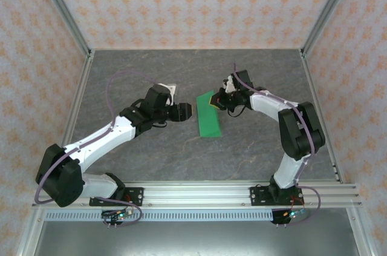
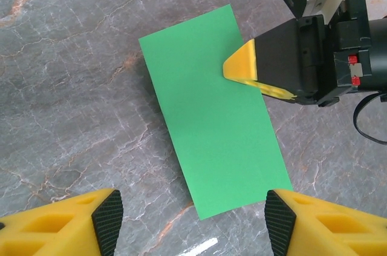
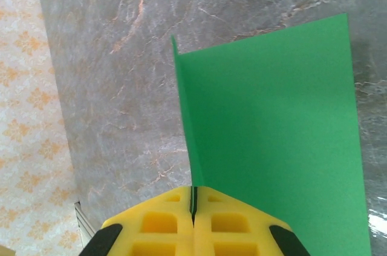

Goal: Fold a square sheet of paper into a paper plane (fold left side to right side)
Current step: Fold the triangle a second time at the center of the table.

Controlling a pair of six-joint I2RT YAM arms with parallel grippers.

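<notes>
The square sheet of paper (image 1: 209, 117) lies on the grey table as a long, bright green rectangle, not a paper plane. My right gripper (image 1: 214, 103) is shut on its right long edge near the far end. In the right wrist view a thin green edge of the sheet (image 3: 278, 141) runs up into the closed right gripper (image 3: 193, 207), slightly lifted. My left gripper (image 1: 186, 111) hovers open just left of the sheet. In the left wrist view the sheet's (image 2: 211, 129) near end lies ahead of the wide left gripper (image 2: 193, 219), untouched, and the right gripper's yellow tip (image 2: 240, 67) rests on the paper's edge.
The small white piece behind the left wrist is part of the robot. Metal frame posts (image 1: 63, 11) and patterned walls close in the table on three sides. The arms' mounting rail (image 1: 242, 194) runs along the near edge.
</notes>
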